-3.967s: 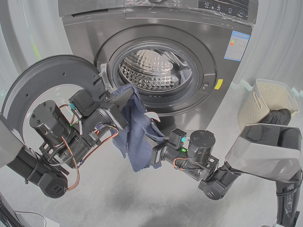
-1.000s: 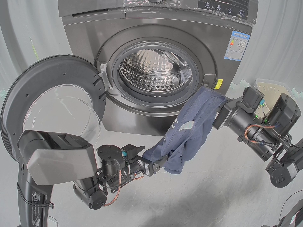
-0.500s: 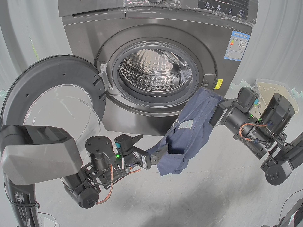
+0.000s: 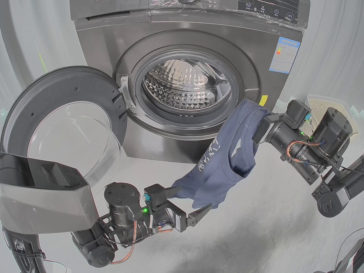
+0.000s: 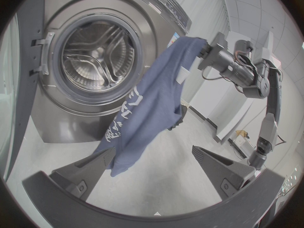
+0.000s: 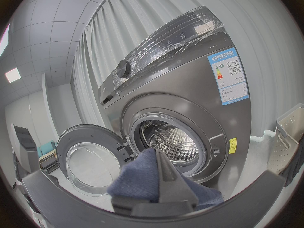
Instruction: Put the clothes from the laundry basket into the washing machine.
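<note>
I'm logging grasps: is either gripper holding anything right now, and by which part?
The right gripper holds the blue shirt by its upper end, bunched between its fingers. The left gripper is open, holding nothing.

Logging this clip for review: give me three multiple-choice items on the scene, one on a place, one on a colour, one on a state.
1. The shirt hangs: A inside the drum; B from the right hand, before the washing machine; C in the basket.
2. The shirt is: A red; B white; C dark blue.
3. The left hand is: A open; B shut on the shirt; C shut on nothing.
Answers: B, fabric pinched at the right hand; C, its cloth shows dark blue; A, its fingers stand spread.
</note>
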Motion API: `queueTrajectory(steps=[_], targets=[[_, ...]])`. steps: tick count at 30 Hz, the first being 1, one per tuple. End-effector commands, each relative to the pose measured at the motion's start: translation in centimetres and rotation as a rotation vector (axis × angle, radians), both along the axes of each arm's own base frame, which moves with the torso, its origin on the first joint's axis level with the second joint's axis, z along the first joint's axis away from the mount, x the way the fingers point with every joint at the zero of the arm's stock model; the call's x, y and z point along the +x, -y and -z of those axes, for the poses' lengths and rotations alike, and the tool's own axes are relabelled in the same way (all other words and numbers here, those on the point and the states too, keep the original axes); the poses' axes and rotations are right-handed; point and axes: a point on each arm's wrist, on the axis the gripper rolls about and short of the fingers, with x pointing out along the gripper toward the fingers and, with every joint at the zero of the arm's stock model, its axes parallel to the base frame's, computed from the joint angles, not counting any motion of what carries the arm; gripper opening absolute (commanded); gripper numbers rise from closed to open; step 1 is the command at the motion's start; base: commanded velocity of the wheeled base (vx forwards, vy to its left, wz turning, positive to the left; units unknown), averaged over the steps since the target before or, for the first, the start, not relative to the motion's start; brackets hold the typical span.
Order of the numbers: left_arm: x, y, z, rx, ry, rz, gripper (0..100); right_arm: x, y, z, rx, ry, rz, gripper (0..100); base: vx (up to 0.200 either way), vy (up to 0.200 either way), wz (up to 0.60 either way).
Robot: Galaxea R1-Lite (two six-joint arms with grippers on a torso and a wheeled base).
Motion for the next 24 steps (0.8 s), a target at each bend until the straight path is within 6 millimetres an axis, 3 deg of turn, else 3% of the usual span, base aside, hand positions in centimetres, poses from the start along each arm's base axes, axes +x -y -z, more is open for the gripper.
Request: queueTrajectory(steps=[1,9,13,19,24], targets=[[-0.9,1.6,1.5,0.026,-0.028,0.059,100,0.4,-0.2,-0.2,0.007,0.005,0.007,0,0.000,0.000,0.00],[1.8,4.1,4.1,0.029,0.003,0.049,100,0.7,-0.7,0.0,0.013,0.001,0.014,0,0.000,0.000,0.00],[2.9,5.0,3.7,-0.003,0.043,0.045,100,1.6,-1.3,-0.1,0.037,0.001,0.028,0,0.000,0.000,0.00],[4.8,5.9,3.4,-0.046,0.090,0.004,100,4.1,-4.3,-1.3,0.095,0.022,0.058,0,0.000,0.000,0.00],[5.5,6.5,3.3,-0.063,0.115,-0.030,100,4.5,-4.9,-0.6,0.100,0.002,0.059,0,0.000,0.000,0.00]])
